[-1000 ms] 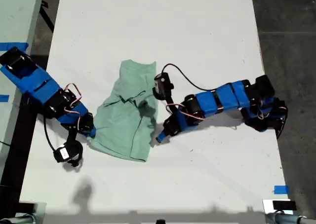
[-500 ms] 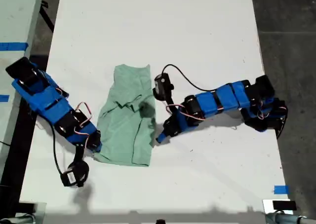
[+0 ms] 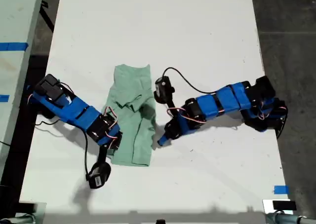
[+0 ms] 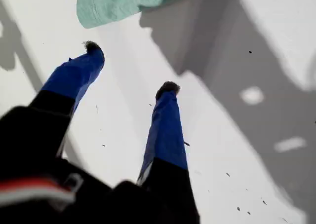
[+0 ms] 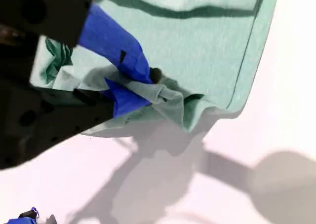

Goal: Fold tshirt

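Tshirt (image 3: 129,116) lies bunched mid-desk (image 3: 197,31). My second hand (image 5: 143,88) is clenched on its hem, now farther over the cloth. My first hand (image 4: 131,66) (released) rests beside the tshirt.

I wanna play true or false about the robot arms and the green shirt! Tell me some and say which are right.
1. My second end effector pinches a bunch of the tshirt. True.
2. My first end effector is shut on the tshirt. False: it is open over the white table, holding nothing.
3. The tshirt is pale green. True.
4. The tshirt hangs off the table's edge. False: it lies wholly on the table.
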